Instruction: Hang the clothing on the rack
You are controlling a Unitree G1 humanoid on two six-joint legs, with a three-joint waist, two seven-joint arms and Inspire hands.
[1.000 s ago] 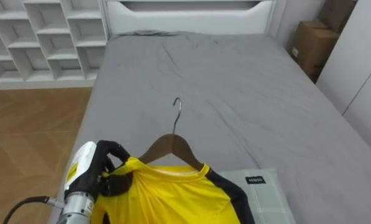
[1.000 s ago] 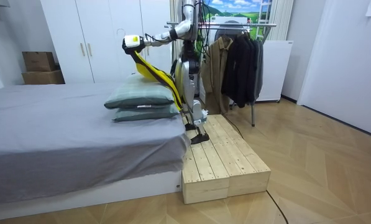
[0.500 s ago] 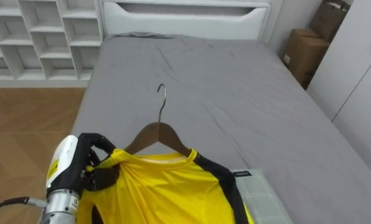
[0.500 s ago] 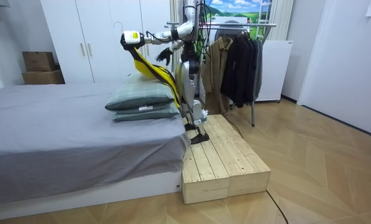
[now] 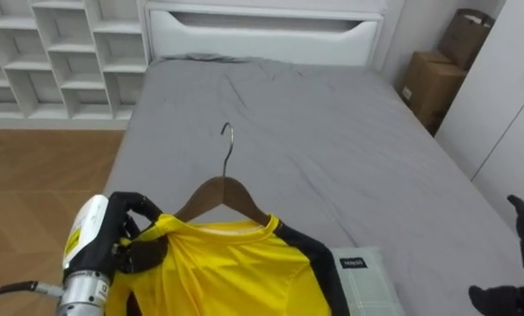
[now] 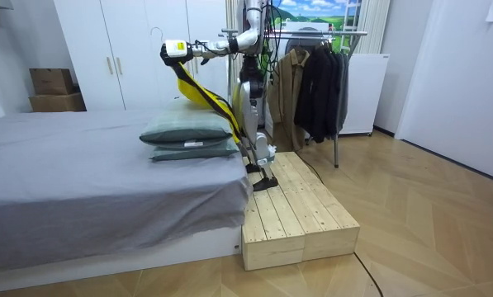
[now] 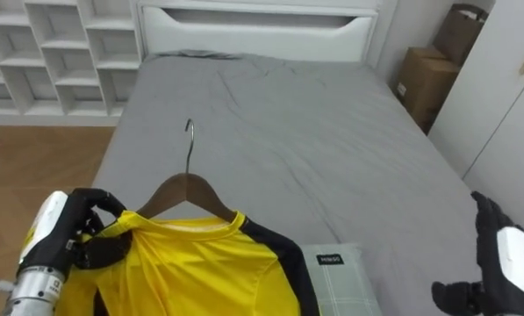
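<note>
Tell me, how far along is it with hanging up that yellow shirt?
Done: the yellow shirt sits on the wooden hanger. In hand: the left hand grips its shoulder, holding it above the bed; the right hand is open alongside. Left: hooking the hanger onto the clothes rack behind the robot.

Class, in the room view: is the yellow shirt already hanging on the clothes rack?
No, the yellow shirt hangs from the left robot hand over the pillows, apart from the clothes rack.
</note>
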